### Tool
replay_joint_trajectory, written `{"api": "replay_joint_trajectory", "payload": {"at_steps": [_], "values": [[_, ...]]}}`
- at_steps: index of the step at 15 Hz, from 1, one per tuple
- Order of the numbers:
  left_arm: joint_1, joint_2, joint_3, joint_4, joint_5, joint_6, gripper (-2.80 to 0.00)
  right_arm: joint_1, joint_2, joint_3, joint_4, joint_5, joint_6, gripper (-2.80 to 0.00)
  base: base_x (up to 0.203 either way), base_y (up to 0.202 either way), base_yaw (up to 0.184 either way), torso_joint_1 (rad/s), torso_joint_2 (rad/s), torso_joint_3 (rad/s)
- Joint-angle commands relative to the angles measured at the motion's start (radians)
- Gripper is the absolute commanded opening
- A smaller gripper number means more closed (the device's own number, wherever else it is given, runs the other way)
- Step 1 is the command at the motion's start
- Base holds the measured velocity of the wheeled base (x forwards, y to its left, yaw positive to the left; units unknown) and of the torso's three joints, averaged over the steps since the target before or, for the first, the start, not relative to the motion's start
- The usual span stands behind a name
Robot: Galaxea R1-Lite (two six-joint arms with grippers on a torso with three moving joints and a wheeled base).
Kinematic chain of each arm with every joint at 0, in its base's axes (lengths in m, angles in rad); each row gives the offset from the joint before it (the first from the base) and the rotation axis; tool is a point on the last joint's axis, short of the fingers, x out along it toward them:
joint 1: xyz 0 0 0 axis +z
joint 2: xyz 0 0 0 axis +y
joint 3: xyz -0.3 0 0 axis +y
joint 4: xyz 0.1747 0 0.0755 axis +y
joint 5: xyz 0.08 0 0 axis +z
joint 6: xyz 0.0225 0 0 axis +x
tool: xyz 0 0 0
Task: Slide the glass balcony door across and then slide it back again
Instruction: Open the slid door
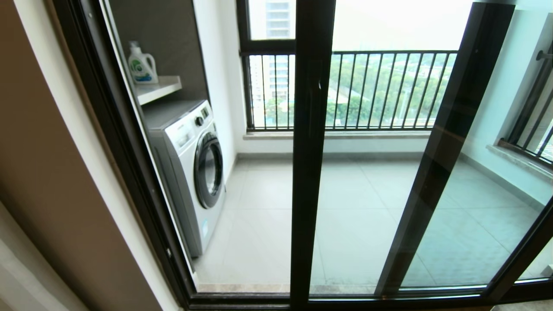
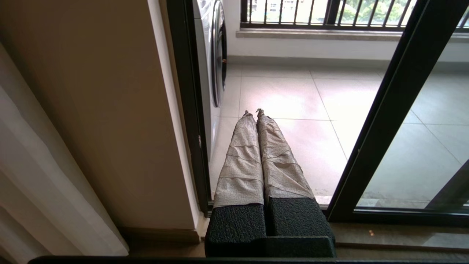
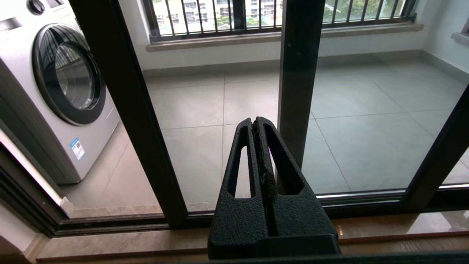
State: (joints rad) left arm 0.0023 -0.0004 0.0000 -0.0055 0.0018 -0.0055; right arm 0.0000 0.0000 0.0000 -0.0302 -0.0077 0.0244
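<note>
The glass balcony door [image 1: 367, 203] stands partly slid to the right. Its leading black upright [image 1: 310, 172] is in the middle of the head view, with a small dark handle [image 1: 319, 88] on it. An open gap [image 1: 259, 207] lies between that upright and the left door jamb [image 1: 129, 172]. Neither gripper shows in the head view. My left gripper [image 2: 253, 112], its fingers wrapped in grey tape, is shut and empty, low before the gap, left of the upright [image 2: 392, 117]. Low before the glass, my right gripper [image 3: 254, 121] is shut and empty, right of the upright [image 3: 124, 117].
A second black-framed glass panel's upright [image 1: 436, 164] stands behind the door on the right. On the balcony a white washing machine [image 1: 190, 168] stands at the left under a shelf with a detergent bottle [image 1: 141, 65]. A barred window [image 1: 389, 90] is beyond. A curtain [image 2: 44, 183] hangs at my left.
</note>
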Motion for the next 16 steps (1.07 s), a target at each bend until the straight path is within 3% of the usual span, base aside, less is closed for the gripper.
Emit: {"api": "replay_joint_trajectory", "payload": {"at_steps": [1, 16], "values": [[0.000, 0.003, 0.000, -0.001, 0.001, -0.001, -2.80, 0.000, 0.000, 0.012, 0.000, 0.000, 0.000, -2.80, 0.000, 0.000, 0.000, 0.000, 0.00, 0.000], [0.001, 0.003, 0.000, -0.001, 0.001, -0.001, -2.80, 0.000, 0.001, 0.010, 0.004, 0.000, -0.008, -2.80, 0.000, 0.000, 0.000, 0.000, 0.00, 0.000]]}}
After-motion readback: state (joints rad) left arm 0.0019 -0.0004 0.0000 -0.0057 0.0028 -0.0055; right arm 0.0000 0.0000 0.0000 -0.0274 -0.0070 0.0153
